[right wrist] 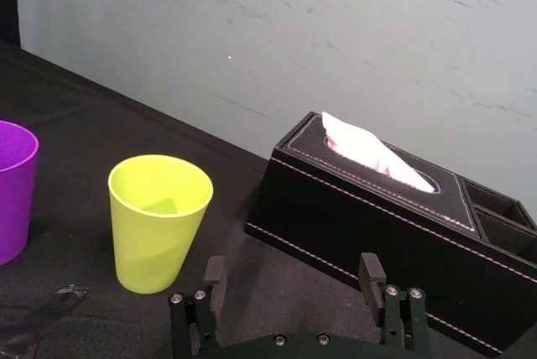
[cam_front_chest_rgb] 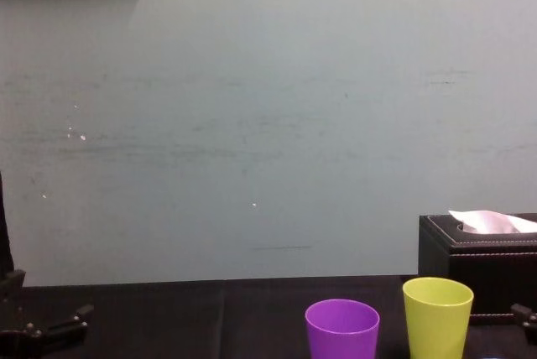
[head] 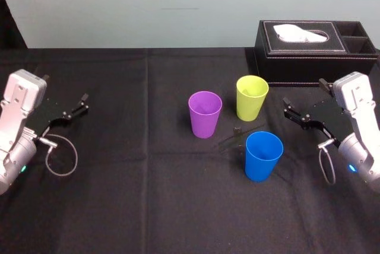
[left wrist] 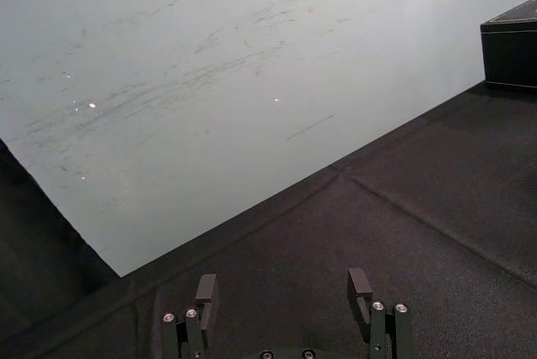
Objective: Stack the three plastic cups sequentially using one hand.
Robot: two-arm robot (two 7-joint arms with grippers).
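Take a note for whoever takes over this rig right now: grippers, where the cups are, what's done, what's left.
Left gripper: open, empty, parked at the left side of the table.
Right gripper: open, empty, just right of the cups.
Purple cup, yellow-green cup and blue cup stand upright and apart, mid-table; yellow-green is nearest the tissue box.
Done: nothing stacked.
Left: stack all three, one gripper only.
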